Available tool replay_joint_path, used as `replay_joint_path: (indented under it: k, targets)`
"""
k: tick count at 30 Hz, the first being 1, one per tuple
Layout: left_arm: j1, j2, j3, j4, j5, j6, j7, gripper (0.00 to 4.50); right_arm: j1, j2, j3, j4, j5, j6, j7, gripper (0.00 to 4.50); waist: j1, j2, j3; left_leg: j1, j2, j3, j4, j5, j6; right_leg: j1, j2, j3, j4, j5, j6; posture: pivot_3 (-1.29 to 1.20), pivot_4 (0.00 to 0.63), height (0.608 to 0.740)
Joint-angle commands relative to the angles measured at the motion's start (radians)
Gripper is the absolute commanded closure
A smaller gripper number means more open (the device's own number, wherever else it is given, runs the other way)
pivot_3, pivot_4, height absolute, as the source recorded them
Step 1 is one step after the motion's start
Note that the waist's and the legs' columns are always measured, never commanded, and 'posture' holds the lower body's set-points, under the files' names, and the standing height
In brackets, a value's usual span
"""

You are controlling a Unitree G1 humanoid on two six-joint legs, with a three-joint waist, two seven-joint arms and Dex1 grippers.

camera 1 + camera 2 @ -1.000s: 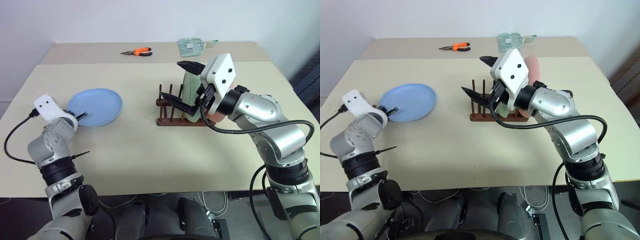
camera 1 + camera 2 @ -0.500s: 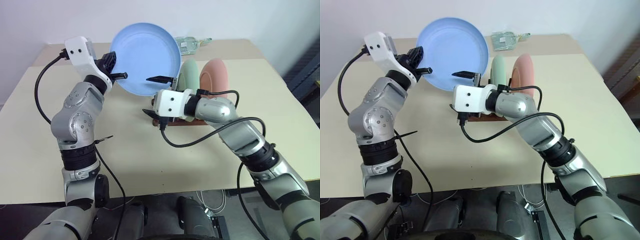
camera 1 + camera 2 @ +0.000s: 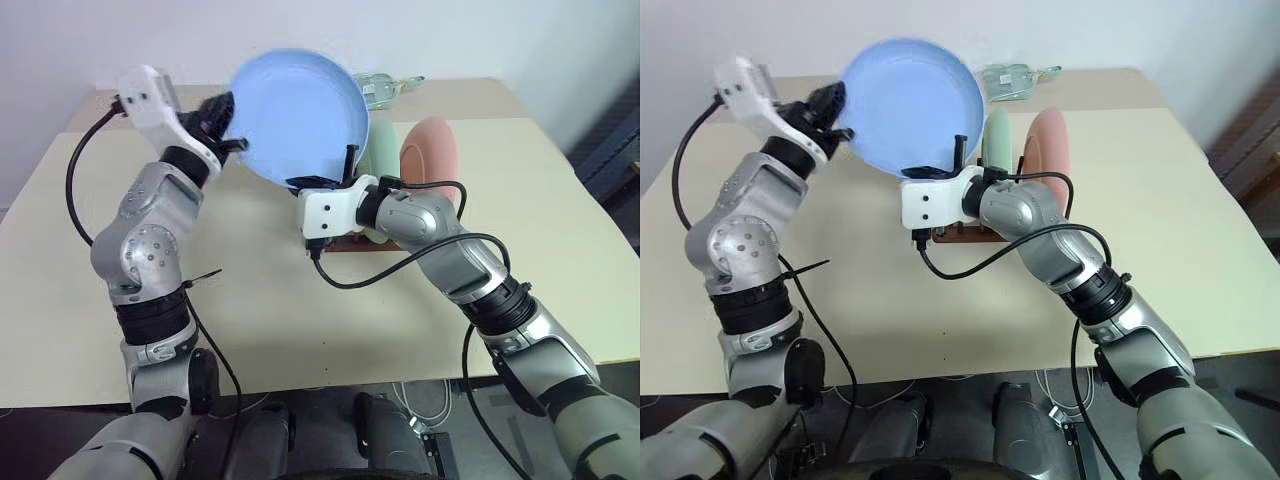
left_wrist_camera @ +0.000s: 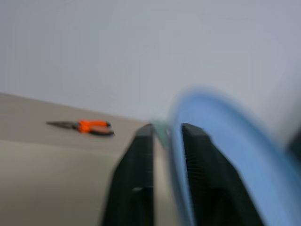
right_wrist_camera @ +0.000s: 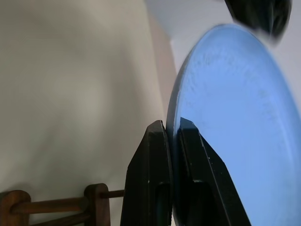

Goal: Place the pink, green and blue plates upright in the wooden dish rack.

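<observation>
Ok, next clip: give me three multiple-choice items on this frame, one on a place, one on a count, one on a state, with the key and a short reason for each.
1. Where is the blue plate?
A. flat on the table
B. raised above the wooden dish rack
C. on the floor

2. How many plates stand in the rack?
A. none
B. three
C. two

3. What is the right gripper doing?
A. shut on the blue plate's rim
B. wide open over the table
C. holding the pliers

Key: 1 B, it is up in the air between both arms. 2 C, the green plate and pink plate stand there. 3 A, the right wrist view shows its fingers pinching the rim.
</observation>
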Motion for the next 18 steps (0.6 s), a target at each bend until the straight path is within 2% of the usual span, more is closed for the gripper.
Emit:
replay_joint_path:
  k: [1,4,6,8,10,13,18]
  targets:
    - [0.026,0.117,0.024,0.047,0.098,-0.146,-0.03,2.01,-0.002,0.063,-0.12,-0.092,0.139,-0.002,-0.002,4.5,-0.002,0.0,0.0,0.001,0.0,0.001,-0.001,0.0,0.0,0.0,0.0,0.001,0.0,0.0,0.0,0.0,0.15,0.74]
    - [0.118,0.213,-0.06,0.116,0.206,-0.226,-0.108,2.01,-0.011,0.159,-0.241,-0.166,0.354,0.119,0.013,4.5,0.003,0.0,0.0,0.002,0.0,0.001,-0.006,0.001,-0.002,-0.001,0.001,0.002,0.0,0.0,-0.001,0.0,0.15,0.74]
    - [0.167,0.24,-0.106,0.14,0.248,-0.26,-0.146,2.01,-0.019,0.213,-0.312,-0.214,0.487,0.23,0.011,4.5,0.011,0.0,-0.001,0.001,0.0,0.0,-0.007,0.001,-0.002,-0.001,0.001,0.001,0.0,0.0,-0.001,0.0,0.15,0.74]
    - [0.261,0.254,-0.198,0.135,0.294,-0.287,-0.223,2.01,-0.042,0.299,-0.439,-0.28,0.733,0.432,-0.055,4.5,0.013,-0.001,-0.001,0.001,0.0,-0.002,-0.007,0.001,-0.001,-0.001,0.001,0.001,0.0,0.001,-0.002,0.0,0.15,0.74]
    - [0.347,0.247,-0.276,0.111,0.315,-0.314,-0.296,2.01,-0.058,0.379,-0.55,-0.32,0.944,0.597,-0.169,4.5,0.014,-0.001,-0.001,0.001,0.0,-0.002,-0.007,0.001,-0.001,-0.001,0.0,0.001,-0.001,0.001,-0.003,0.0,0.15,0.74]
    - [0.418,0.222,-0.332,0.071,0.314,-0.339,-0.347,2.01,-0.058,0.458,-0.635,-0.346,1.095,0.724,-0.346,4.5,0.009,-0.001,-0.001,0.001,0.0,-0.003,-0.009,0.001,-0.001,-0.004,0.0,0.002,0.0,0.002,-0.004,0.0,0.15,0.74]
    - [0.479,0.192,-0.38,0.048,0.31,-0.353,-0.398,2.01,-0.011,0.527,-0.706,-0.383,1.281,0.852,-0.594,4.5,0.004,0.001,-0.002,0.0,0.002,-0.003,-0.013,0.002,-0.003,-0.012,0.005,0.004,0.002,0.005,-0.009,0.0,0.15,0.74]
